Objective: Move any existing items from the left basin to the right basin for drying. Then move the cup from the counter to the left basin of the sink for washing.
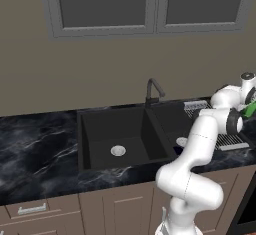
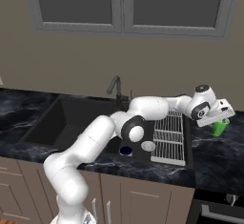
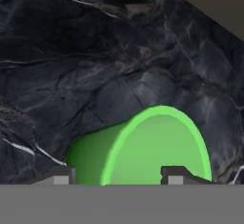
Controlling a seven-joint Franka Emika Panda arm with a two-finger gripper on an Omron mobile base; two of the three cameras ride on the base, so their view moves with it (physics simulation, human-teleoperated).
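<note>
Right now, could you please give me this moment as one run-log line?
phase: reaching for cup | cup: on counter, right of sink | gripper: at cup, grip unclear | left basin: no items seen

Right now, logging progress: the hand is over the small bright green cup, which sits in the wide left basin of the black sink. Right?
Not quite. The hand is over the small bright green cup, but the cup stands on the black marble counter, right of the sink; see the right base view.
</note>
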